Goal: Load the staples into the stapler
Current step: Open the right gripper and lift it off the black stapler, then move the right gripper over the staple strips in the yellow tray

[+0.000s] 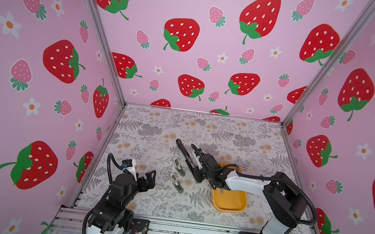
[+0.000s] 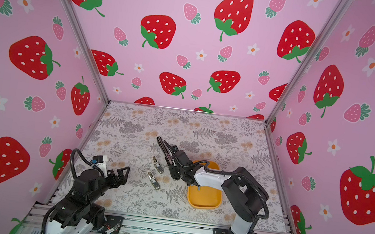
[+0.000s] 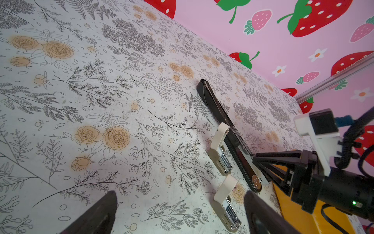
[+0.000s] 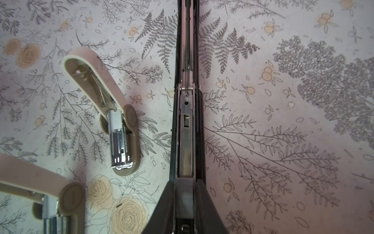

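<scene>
The stapler (image 3: 212,103) lies folded out flat near the middle of the table, running from 11 o'clock to 5 o'clock in both top views, its magazine channel facing up. The right gripper (image 4: 185,188) sits over its 5 o'clock half, jaws narrow and flanking the channel; I cannot tell whether they press on it or stand just off it. A grey metal strip (image 4: 185,154) lies in the channel ahead of the fingertips; I cannot say whether it is staples or bare rail.

My worry is the pull-away. If I lift skewed, or while pinching, the jaws could drag the stapler sideways or tip the strip out. The nearer of the two beige mini staplers (image 4: 121,131) lies near the stapler at its 8 o'clock, so a slide could knock it. The lid is not yet folded back, and with nothing bracing the body, closing it could pivot the whole thing.

The right wrist is pitched low, fingers pointing to 11 o'clock along the stapler; the forearm crosses over the yellow tray (image 1: 229,203) at the stapler's 4 o'clock, elbow raised, base at the table's 5 o'clock edge. A dip there could catch the tray's rim.

The left gripper (image 1: 147,180) hangs wide open above bare table at the stapler's 8 o'clock, well apart; its arm is folded over its base at 7 o'clock.
</scene>
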`<state>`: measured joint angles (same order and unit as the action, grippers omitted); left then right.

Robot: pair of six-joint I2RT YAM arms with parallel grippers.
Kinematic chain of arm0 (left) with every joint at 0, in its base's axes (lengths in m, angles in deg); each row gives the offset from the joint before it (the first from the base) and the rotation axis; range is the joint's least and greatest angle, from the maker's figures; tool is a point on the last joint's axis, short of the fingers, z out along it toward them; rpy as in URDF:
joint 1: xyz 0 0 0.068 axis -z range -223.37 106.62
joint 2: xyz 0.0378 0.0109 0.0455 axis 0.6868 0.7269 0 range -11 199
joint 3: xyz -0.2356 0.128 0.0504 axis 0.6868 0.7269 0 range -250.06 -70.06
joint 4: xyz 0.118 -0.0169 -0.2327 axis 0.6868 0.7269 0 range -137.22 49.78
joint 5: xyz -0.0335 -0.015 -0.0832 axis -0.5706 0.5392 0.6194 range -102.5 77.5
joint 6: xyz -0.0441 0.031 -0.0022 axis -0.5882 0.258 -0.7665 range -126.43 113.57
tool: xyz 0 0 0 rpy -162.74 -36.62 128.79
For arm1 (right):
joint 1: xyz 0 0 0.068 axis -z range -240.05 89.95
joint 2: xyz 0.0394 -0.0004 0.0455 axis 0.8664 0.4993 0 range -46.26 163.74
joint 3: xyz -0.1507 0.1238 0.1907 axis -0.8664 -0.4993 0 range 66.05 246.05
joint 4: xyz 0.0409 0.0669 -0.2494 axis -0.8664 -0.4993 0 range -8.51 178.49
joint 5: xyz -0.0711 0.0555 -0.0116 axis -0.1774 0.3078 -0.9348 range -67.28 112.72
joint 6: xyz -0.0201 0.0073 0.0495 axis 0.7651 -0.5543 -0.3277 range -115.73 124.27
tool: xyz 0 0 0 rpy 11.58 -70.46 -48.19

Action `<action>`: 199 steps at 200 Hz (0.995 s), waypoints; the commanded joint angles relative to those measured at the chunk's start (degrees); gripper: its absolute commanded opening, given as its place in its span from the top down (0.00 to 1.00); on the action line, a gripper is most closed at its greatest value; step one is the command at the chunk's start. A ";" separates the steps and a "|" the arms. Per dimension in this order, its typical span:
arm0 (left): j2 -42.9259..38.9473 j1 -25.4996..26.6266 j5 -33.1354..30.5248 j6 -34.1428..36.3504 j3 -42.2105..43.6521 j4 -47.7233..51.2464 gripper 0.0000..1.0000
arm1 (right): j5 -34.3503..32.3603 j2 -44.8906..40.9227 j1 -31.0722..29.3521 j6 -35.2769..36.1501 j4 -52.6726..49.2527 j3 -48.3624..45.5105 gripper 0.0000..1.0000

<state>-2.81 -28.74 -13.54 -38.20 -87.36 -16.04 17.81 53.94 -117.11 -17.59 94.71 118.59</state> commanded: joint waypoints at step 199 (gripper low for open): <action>0.16 0.22 -0.50 -0.35 0.51 0.55 0.01 | -17.44 -36.85 1.29 -8.88 -23.70 -14.24 0.71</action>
<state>-2.73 -28.74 -13.54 -38.18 -87.36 -16.04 2.82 18.09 -116.62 -23.15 76.33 107.00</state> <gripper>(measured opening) 0.993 0.281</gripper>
